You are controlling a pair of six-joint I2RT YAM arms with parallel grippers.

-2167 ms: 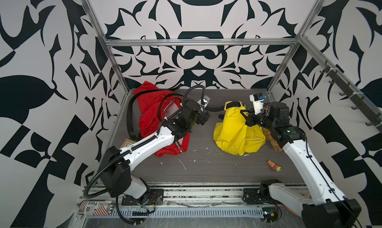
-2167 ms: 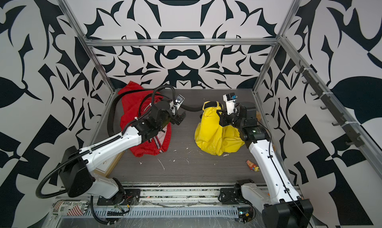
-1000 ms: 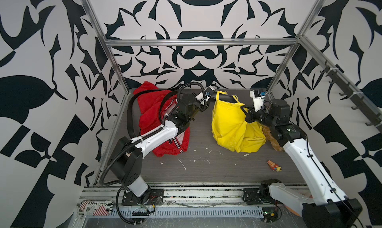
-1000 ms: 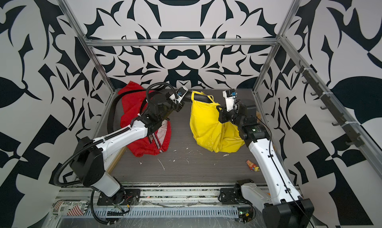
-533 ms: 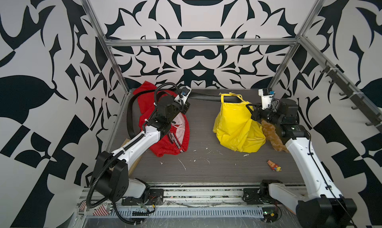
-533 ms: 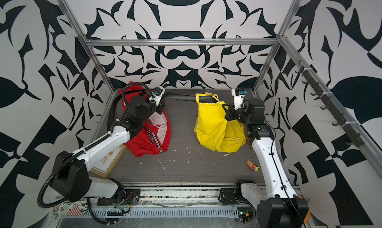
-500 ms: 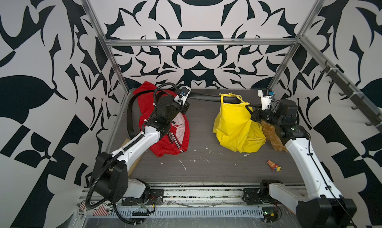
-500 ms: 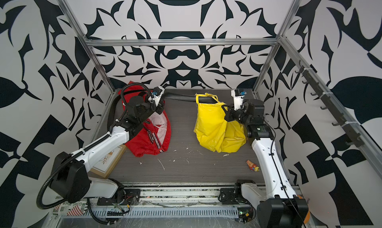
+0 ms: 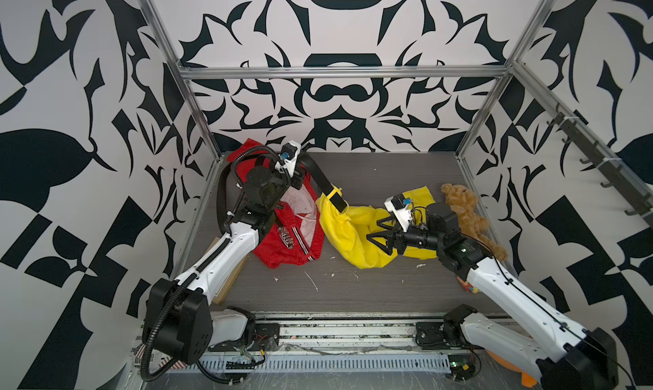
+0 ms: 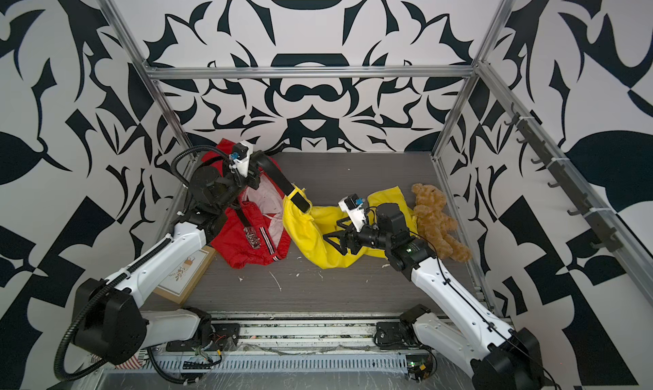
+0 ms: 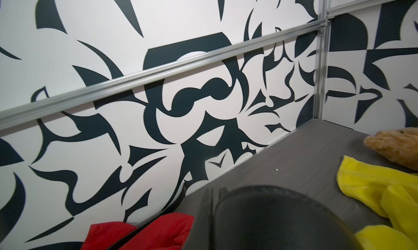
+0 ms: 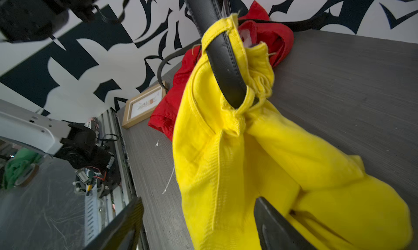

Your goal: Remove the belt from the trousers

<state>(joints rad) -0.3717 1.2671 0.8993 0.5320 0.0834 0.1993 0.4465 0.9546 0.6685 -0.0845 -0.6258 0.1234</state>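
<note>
From here I read the left gripper [image 9: 298, 180] as clamped on the belt [image 9: 323, 181], up over the red garment [image 9: 293, 243] near the table's [image 9: 353, 293] back left corner. Its own camera mostly shows the patterned wall, with a blurred black strap [image 11: 271, 219] at the bottom, so I can't see the jaws themselves there, and I take the hold from both top views [image 10: 254, 181]. The belt [image 10: 282, 183] slopes down from that gripper toward the middle of the table and passes through a loop [image 12: 217, 27] on the trousers [image 9: 349, 236]. Its end pokes out just below the waistband. In the right wrist view the belt [image 12: 224, 63] is threaded under that one yellow loop, with the waist bunched around it and lifted. The legs of the trousers [image 12: 248, 169] trail back across the table toward the right edge. The right gripper [image 9: 374, 231] sits low over the trousers [image 10: 311, 236] with its fingers [image 12: 126, 224] spread wide and closed on nothing. A bear [image 9: 466, 211] lies along the right edge, just behind that arm. A frame [image 10: 183, 275] lies at the front left corner, partly under the left arm.
</note>
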